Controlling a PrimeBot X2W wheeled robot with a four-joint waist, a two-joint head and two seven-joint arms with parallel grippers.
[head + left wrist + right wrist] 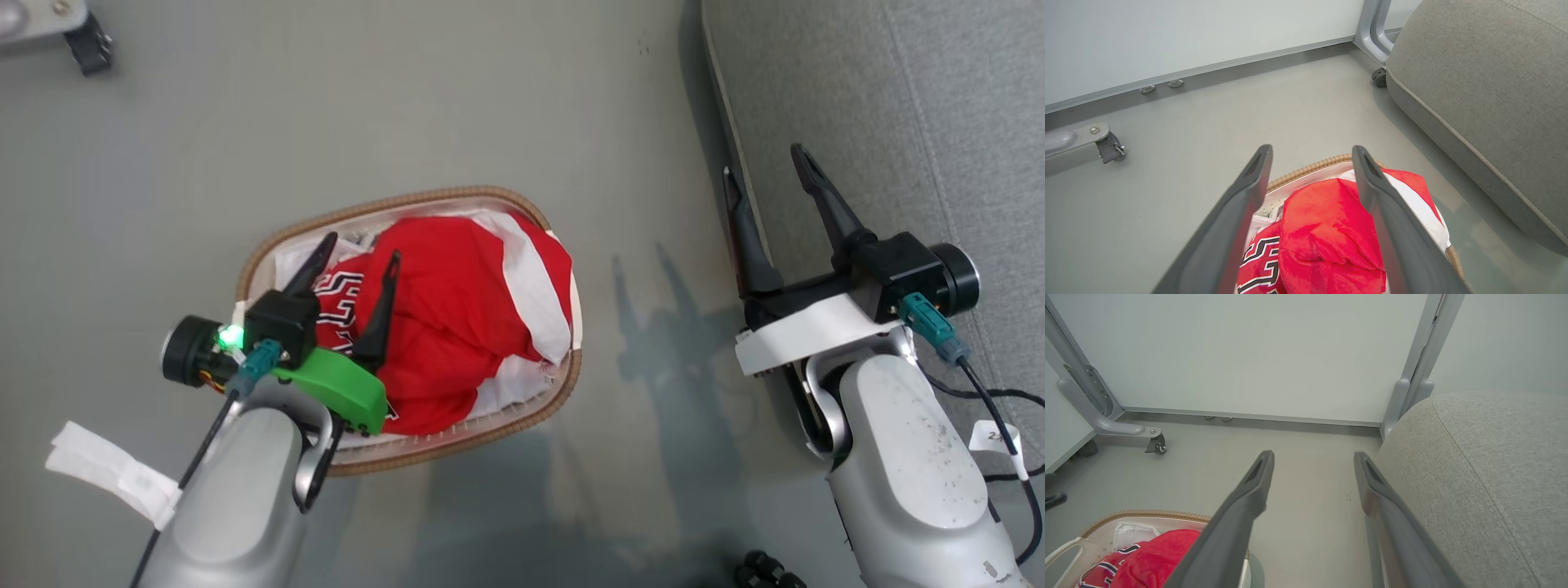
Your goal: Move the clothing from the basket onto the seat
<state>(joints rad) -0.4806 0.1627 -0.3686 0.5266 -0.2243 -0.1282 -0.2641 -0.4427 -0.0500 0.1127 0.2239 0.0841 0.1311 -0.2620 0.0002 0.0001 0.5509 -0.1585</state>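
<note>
1. Left claw (363, 246), fingers spread with nothing between them, hangs over the left end of the basket (424, 198), above the clothing (457, 327).
2. Right claw (761, 160), likewise spread and empty, sits at the edge of the seat (898, 122) nearest the basket, one finger over the floor (408, 106), the other over the grey cushion.
3. Clothing lies heaped inside the basket, red with white panels, black lettering showing by the left claw.
4. Basket stands on the floor, near the seat but apart from it.
</note>
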